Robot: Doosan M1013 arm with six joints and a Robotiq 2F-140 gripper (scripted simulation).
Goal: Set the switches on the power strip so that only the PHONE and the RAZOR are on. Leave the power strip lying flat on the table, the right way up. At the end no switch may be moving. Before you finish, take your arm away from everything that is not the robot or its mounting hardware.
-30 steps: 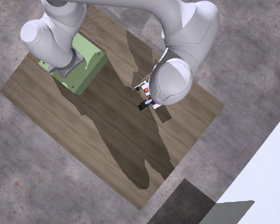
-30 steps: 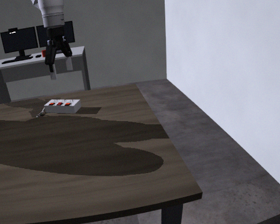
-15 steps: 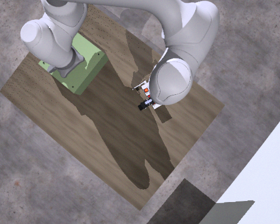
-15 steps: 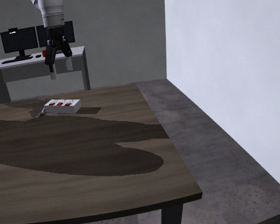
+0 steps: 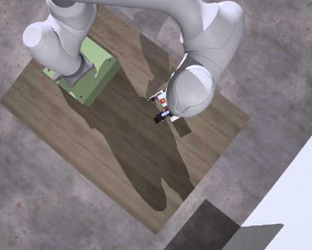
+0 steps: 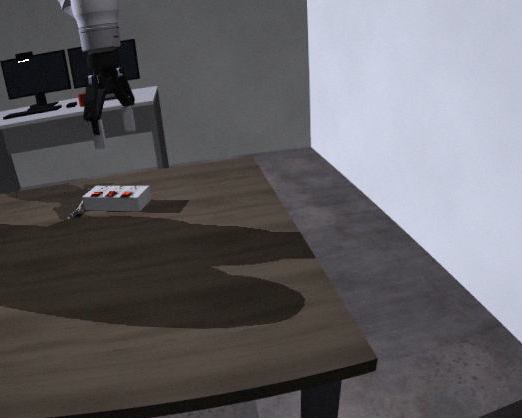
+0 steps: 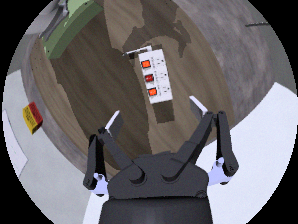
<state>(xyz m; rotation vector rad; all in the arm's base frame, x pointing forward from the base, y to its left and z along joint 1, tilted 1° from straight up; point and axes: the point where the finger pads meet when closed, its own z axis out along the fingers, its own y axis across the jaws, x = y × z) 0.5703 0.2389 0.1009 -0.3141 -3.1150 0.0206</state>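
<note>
A white power strip (image 6: 116, 197) lies flat on the wooden table, right way up, with three red rocker switches (image 6: 112, 193) in a row on its top. In the wrist view the power strip (image 7: 153, 76) lies ahead of the fingers, its two outer switches glowing orange-red. The labels are too small to read. In the top view the arm's wrist hides most of the strip (image 5: 162, 103). My gripper (image 6: 113, 130) hangs well above the strip, fingers spread wide and empty; the wrist view shows my gripper (image 7: 155, 110) open too.
A green block (image 5: 86, 75) under the arm's base stands at the table's far corner. A short cable stub (image 6: 74, 214) sticks out of the strip's left end. A desk with monitors (image 6: 58, 75) stands behind the table. A white wall is on the right.
</note>
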